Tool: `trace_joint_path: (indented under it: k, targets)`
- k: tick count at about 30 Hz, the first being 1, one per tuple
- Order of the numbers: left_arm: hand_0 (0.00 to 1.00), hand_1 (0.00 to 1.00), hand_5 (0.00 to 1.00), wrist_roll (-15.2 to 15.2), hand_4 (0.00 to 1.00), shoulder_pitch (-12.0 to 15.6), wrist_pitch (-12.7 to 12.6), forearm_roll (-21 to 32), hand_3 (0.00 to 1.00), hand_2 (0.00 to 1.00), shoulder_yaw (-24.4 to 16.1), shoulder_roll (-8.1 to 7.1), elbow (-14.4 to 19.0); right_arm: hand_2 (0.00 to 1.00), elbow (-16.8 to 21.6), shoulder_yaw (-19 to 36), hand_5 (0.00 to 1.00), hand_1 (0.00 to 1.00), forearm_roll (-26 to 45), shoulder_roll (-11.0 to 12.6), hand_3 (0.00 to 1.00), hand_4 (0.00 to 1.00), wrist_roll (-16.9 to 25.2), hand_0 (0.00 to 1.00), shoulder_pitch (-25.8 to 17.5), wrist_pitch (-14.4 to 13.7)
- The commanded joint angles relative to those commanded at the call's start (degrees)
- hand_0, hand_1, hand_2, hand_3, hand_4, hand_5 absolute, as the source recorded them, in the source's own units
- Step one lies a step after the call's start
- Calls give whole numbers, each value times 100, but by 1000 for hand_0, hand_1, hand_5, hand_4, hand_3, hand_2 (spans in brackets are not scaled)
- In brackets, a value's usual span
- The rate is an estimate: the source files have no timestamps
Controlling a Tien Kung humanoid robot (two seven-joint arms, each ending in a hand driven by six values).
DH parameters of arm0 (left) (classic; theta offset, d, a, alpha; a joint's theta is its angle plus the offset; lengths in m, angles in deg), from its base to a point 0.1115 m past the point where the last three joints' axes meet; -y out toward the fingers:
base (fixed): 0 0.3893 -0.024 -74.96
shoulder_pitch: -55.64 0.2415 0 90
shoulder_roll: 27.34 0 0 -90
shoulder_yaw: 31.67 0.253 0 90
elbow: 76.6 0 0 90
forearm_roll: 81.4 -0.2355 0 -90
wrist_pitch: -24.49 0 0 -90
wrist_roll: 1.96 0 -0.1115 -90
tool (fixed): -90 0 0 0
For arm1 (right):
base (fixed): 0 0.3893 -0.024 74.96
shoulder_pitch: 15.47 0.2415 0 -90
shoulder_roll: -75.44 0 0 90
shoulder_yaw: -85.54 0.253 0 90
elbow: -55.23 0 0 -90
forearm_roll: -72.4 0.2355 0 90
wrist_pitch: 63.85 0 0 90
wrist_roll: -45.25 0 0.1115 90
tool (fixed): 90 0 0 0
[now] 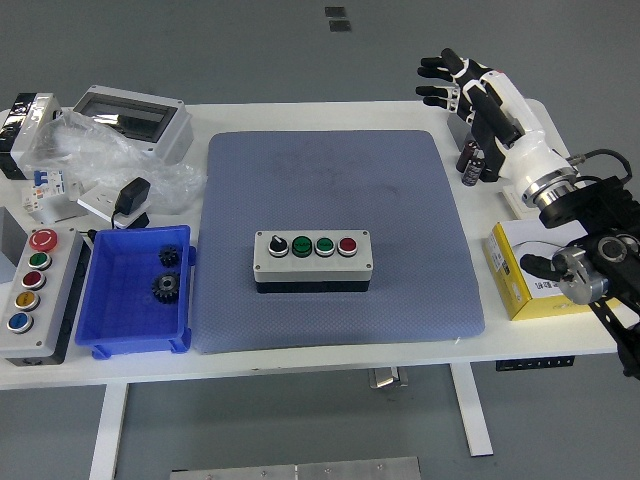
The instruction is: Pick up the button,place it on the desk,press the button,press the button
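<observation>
Right hand is hovering over the far right corner of the white table, fingers spread and pointing left, holding nothing. Its white forearm is running back down to the right toward the black arm joints at the picture's right edge. Just beside the hand, a small dark cylindrical item is standing on the table, too small to identify. A yellow box is lying near the right edge, partly under the arm.

The button box, grey with a black knob, two green buttons and one red, is sitting in the middle of the blue mat, well apart from the hand.

Left of the mat, a blue bin is holding two black gears. A longer grey button panel is lying at the left edge. Behind these, a grey enclosure, crumpled clear plastic and a black adapter are sitting at the far left.
</observation>
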Motion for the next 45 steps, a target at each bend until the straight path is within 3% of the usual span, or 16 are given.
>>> trace_joint_path:
  k: [5, 6, 11, 12, 17, 18, 23, 24, 29, 30, 33, 35, 36, 41, 42, 45]
  targets:
    - [658, 654, 169, -3, 603, -12, -2, -3, 587, 604, -4, -5, 3, 620, 493, -420, 759, 628, -1085, 77, 600, 907, -145, 713, 159, 20]
    - [659, 653, 171, -4, 607, -14, -2, -3, 588, 605, -6, -5, 4, 522, 515, -485, 580, 539, -1326, 79, 566, 791, -149, 678, 194, 20]
    - [659, 653, 171, -3, 607, -27, -2, 18, 588, 605, 21, -11, 7, 522, 515, -790, 580, 539, -2450, 44, 566, 791, -160, 678, 387, 10]
    - [657, 653, 174, -3, 609, -30, -2, 21, 587, 605, 24, -15, 8, 504, 515, -829, 510, 519, -2632, 35, 511, 754, -165, 644, 412, 6]
    - [657, 653, 174, -8, 609, -35, -4, 29, 587, 605, 39, -30, 7, 504, 515, -890, 510, 519, -3346, 3, 511, 754, -157, 644, 469, -38]
    - [658, 653, 174, -9, 609, -34, -5, 30, 587, 604, 41, -32, 7, 424, 515, -883, 471, 385, -3434, 2, 378, 748, -150, 586, 469, -57]
    - [658, 653, 174, -10, 609, -27, -5, 34, 587, 604, 51, -32, 5, 424, 467, -776, 471, 385, -3268, 8, 378, 748, -35, 586, 456, -279]
    - [657, 653, 175, -11, 610, -27, -5, 35, 587, 604, 52, -31, 5, 309, 444, -745, 427, 306, -3169, 6, 340, 742, 8, 549, 454, -359]
    - [657, 653, 175, -14, 610, -24, -5, 41, 587, 604, 60, -27, 3, 309, 335, -597, 427, 306, -2714, -8, 340, 742, 153, 549, 436, -633]
    - [657, 653, 175, -15, 611, -23, -6, 41, 587, 604, 58, -28, 2, 233, 322, -575, 440, 239, -2636, -6, 222, 756, 152, 401, 430, -643]
    - [657, 653, 175, -18, 611, -20, -8, 40, 587, 604, 53, -29, 1, 233, 293, -524, 440, 239, -2431, -1, 222, 756, 100, 401, 408, -576]
    - [657, 653, 175, -19, 611, -18, -8, 40, 587, 604, 51, -28, 1, 233, 252, -488, 440, 239, -2209, -3, 222, 756, -44, 401, 382, -353]
    - [657, 652, 174, -20, 611, -17, -8, 41, 587, 604, 51, -27, 1, 183, 220, -475, 527, 198, -2089, -7, 158, 790, -126, 339, 370, -233]
    - [657, 652, 174, -22, 611, -19, -7, 33, 587, 604, 47, -23, 1, 183, 13, -421, 527, 198, -1499, -42, 158, 790, -417, 339, 308, 315]
    - [657, 652, 177, -22, 611, -18, -7, 34, 586, 603, 48, -22, 0, 471, -39, -413, 998, 465, -1395, -53, 436, 998, -448, 599, 295, 386]
    - [657, 652, 177, -22, 611, -12, -7, 38, 586, 603, 52, -19, -2, 471, -186, -389, 998, 465, -1113, -90, 436, 998, -501, 599, 251, 507]
